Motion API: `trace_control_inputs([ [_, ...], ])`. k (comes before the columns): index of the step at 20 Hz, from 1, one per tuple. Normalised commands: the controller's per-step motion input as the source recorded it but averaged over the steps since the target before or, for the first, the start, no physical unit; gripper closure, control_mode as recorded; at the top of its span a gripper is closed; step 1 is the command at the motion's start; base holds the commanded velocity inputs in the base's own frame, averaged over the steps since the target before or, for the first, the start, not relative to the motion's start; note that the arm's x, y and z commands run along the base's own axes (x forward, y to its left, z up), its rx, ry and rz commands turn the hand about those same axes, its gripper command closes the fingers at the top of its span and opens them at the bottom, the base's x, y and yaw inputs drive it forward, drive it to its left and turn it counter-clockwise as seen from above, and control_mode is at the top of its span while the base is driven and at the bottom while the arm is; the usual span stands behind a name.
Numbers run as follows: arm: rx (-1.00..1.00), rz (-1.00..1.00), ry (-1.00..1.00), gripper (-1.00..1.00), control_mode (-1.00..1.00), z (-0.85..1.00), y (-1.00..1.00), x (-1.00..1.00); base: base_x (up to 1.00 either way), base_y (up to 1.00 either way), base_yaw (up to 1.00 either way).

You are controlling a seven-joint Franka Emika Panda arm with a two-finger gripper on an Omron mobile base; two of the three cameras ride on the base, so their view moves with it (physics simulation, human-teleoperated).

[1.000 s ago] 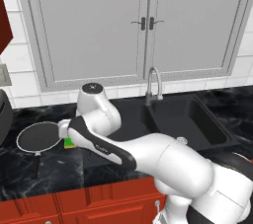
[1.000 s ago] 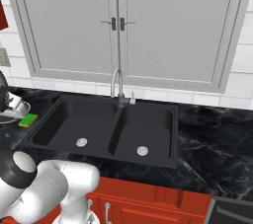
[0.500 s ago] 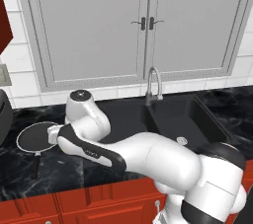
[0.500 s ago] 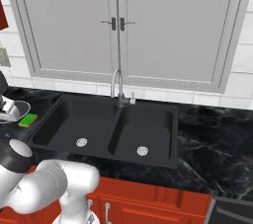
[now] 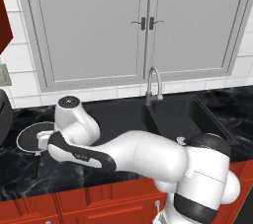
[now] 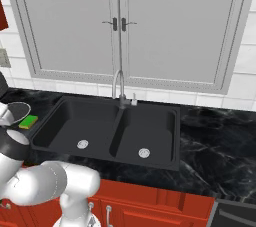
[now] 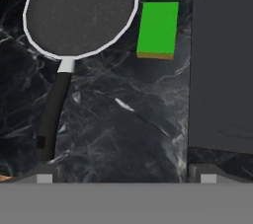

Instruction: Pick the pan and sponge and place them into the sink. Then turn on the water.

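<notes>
Arm reaching over the counter, nothing picked up yet.

The two-finger gripper (image 7: 123,176) is hovering with jaws spread wide and empty over the round dark frying pan (image 7: 81,13) and the small green-and-yellow sponge (image 7: 157,29) just beside it. Beyond, the black double-basin sink (image 6: 107,126) is sitting empty, the curved grey faucet (image 6: 119,87) dry. Since a second ago the arm is swinging farther left.
</notes>
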Motion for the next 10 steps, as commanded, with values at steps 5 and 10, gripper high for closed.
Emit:
trace_control_inputs([
  [5,0.0,0.0,0.01,-1.0,-1.0,-0.15,0.31,0.07,0.0,0.0,0.0],
  [10,0.0,0.0,0.01,-1.0,-1.0,-0.17,0.3,0.11,0.0,0.0,0.0],
])
